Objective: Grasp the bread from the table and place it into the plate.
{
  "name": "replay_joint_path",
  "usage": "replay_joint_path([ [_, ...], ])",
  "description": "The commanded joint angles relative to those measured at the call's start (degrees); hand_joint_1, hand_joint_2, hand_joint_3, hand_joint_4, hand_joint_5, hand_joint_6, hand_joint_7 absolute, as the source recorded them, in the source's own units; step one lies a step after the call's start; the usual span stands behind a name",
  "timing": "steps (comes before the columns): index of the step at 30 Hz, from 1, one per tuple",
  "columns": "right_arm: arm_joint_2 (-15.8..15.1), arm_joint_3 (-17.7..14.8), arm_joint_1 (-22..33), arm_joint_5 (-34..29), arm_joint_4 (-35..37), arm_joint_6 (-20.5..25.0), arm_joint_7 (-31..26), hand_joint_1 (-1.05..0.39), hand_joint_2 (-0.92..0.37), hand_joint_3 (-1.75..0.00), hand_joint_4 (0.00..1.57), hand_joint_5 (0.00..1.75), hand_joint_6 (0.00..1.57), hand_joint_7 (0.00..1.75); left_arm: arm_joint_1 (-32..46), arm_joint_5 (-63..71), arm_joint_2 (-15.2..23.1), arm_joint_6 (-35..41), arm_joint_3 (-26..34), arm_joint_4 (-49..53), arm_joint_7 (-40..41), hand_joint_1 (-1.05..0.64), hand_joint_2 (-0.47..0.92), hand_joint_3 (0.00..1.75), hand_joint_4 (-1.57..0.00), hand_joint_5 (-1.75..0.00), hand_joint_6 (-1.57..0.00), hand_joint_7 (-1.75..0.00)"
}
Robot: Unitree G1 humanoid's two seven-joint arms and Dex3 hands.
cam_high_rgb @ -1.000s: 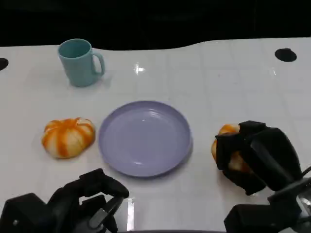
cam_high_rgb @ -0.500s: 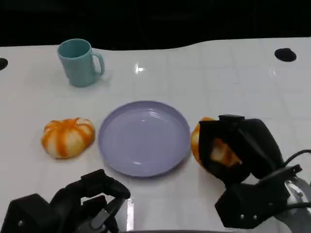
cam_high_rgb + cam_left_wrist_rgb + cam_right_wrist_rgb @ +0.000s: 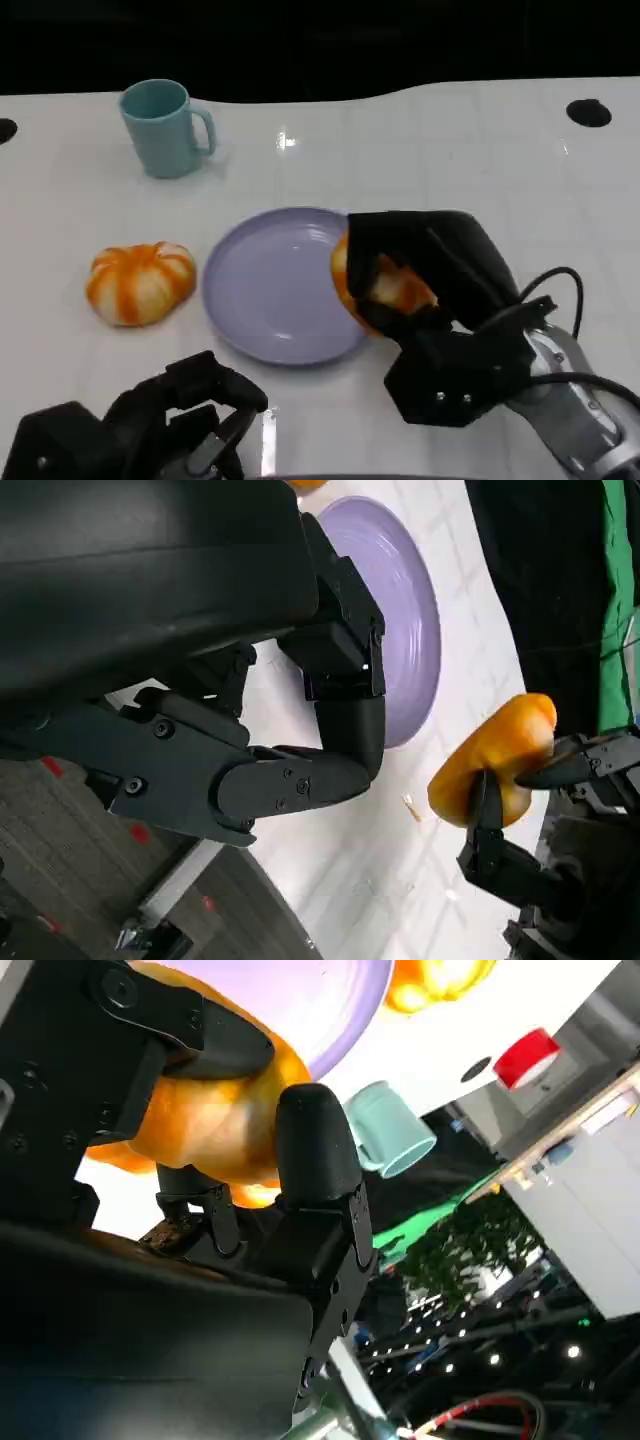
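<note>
My right hand (image 3: 430,270) grips an orange bread roll (image 3: 378,288) and holds it over the right rim of the lavender plate (image 3: 270,290). The right wrist view shows the same roll (image 3: 205,1120) clasped between the black fingers (image 3: 315,1150), with the plate (image 3: 300,1000) beyond it. From the left wrist camera the held roll (image 3: 495,760) hangs beside the plate (image 3: 400,620). A second orange-and-white roll (image 3: 140,282) lies on the table left of the plate. My left hand (image 3: 180,425) is held above the table at the near left edge with its fingers curled and nothing in them.
A teal mug (image 3: 165,127) stands at the back left, also in the right wrist view as the mug (image 3: 390,1130). The white table (image 3: 480,160) has a dark round hole (image 3: 587,113) at the far right and another hole (image 3: 5,130) at the far left.
My right hand has carried the roll leftward from the table right of the plate to above the plate's right rim. The left hand and the other roll have stayed still.
</note>
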Motion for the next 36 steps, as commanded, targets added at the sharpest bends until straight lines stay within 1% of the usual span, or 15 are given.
replay_joint_path([
  [1, 1.4, 0.4, -3.5, 0.4, 3.2, 0.3, 0.3, -0.05, -0.24, -1.51, 0.98, 1.75, 0.73, 1.75, 0.7, 0.7, 0.7, -0.1, 0.0, -1.1, 0.5, -0.41, 0.84, 0.57, -0.72, -1.75, -0.67, -1.31],
  [11, 4.8, 0.4, -11.7, 1.1, 20.2, -2.9, -1.1, -0.08, -0.26, -1.46, 0.95, 1.75, 0.73, 1.75, 0.2, 0.5, 0.6, -0.9, -0.1, -0.5, -0.1, -0.43, 0.85, 0.58, -0.7, -1.75, -0.66, -1.31],
  [15, 5.7, 0.8, -13.7, 1.3, 25.5, -3.9, -0.9, -0.07, -0.28, -1.42, 0.91, 1.75, 0.7, 1.73, 0.3, 0.7, 0.5, -0.4, -0.3, -1.1, 0.2, -0.45, 0.9, 0.53, -0.69, -1.75, -0.65, -1.31],
  [17, 6.4, 0.5, -14.4, 2.6, 27.8, -4.4, 0.8, -0.06, -0.28, -1.42, 0.89, 1.75, 0.74, 1.61, 0.3, 0.7, 0.5, -0.2, -0.4, -1.2, 0.3, -0.45, 0.91, 0.51, -0.68, -1.75, -0.65, -1.31],
  [18, 6.8, 0.2, -14.7, 3.4, 28.7, -4.5, 1.8, -0.06, -0.34, -1.32, 0.84, 1.75, 0.76, 1.34, 0.3, 0.7, 0.5, -0.1, -0.4, -1.2, 0.4, -0.46, 0.91, 0.49, -0.67, -1.75, -0.64, -1.31],
  [19, 7.0, 0.1, -15.0, 4.1, 29.2, -4.1, 3.3, -0.06, -0.37, -1.29, 0.83, 1.75, 0.78, 1.23, 0.3, 0.7, 0.6, -0.2, -0.5, -1.2, 0.4, -0.46, 0.91, 0.49, -0.67, -1.75, -0.64, -1.31],
  [20, 7.2, 0.0, -15.2, 4.8, 29.6, -3.9, 4.7, -0.1, -0.45, -1.08, 0.75, 1.63, 0.75, 1.01, 0.3, 0.8, 0.6, -0.2, -0.5, -1.2, 0.4, -0.46, 0.92, 0.48, -0.67, -1.75, -0.64, -1.31],
  [21, 7.3, 0.0, -15.4, 5.1, 29.8, -3.7, 5.6, -0.13, -0.56, -0.84, 0.67, 1.39, 0.76, 0.72, 0.3, 0.8, 0.6, -0.3, -0.5, -1.2, 0.4, -0.46, 0.92, 0.48, -0.67, -1.75, -0.64, -1.31],
  [22, 7.3, 0.0, -15.5, 5.8, 29.7, -3.2, 7.4, -0.14, -0.61, -0.73, 0.65, 1.3, 0.78, 0.59, 0.2, 0.8, 0.5, -0.2, -0.5, -1.1, 0.5, -0.46, 0.92, 0.48, -0.67, -1.75, -0.64, -1.31],
  [23, 7.4, 0.0, -15.5, 6.4, 29.4, -2.6, 9.0, -0.17, -0.65, -0.64, 0.54, 1.08, 0.7, 0.44, 0.1, 0.7, 0.4, -0.1, -0.5, -1.0, 0.5, -0.46, 0.92, 0.48, -0.67, -1.75, -0.64, -1.31],
  [24, 7.4, 0.0, -15.6, 7.1, 29.1, -2.0, 11.2, -0.23, -0.71, -0.53, 0.46, 0.77, 0.61, 0.25, 0.0, 0.7, 0.4, -0.1, -0.5, -0.8, 0.5, -0.46, 0.92, 0.48, -0.67, -1.75, -0.64, -1.31],
  [25, 7.3, 0.0, -15.7, 7.8, 28.8, -1.7, 13.0, -0.29, -0.75, -0.46, 0.37, 0.59, 0.54, 0.14, -0.1, 0.7, 0.4, -0.1, -0.4, -0.7, 0.6, -0.45, 0.92, 0.48, -0.67, -1.75, -0.64, -1.31],
  [27, 7.3, -0.2, -15.6, 9.4, 28.0, -0.9, 16.6, -0.38, -0.85, -0.31, 0.2, 0.37, 0.41, 0.03, -0.3, 0.8, 0.4, -0.2, -0.4, -0.3, 0.5, -0.45, 0.92, 0.47, -0.67, -1.75, -0.63, -1.31],
  [30, 6.9, -0.2, -15.2, 10.6, 26.7, 0.0, 19.8, -0.49, -0.91, -0.23, 0.04, 0.25, 0.23, 0.0, -0.7, 1.1, 0.5, -0.7, -0.4, 0.3, 0.6, -0.45, 0.92, 0.47, -0.66, -1.75, -0.63, -1.31],
  [36, 5.6, 0.9, -14.2, 9.5, 22.1, 1.9, 22.7, -0.61, -0.92, -0.3, 0.0, 0.1, 0.12, 0.0, -1.1, 1.0, 0.5, -0.5, -0.3, 0.5, 0.5, -0.44, 0.92, 0.47, -0.65, -1.75, -0.63, -1.32],
])
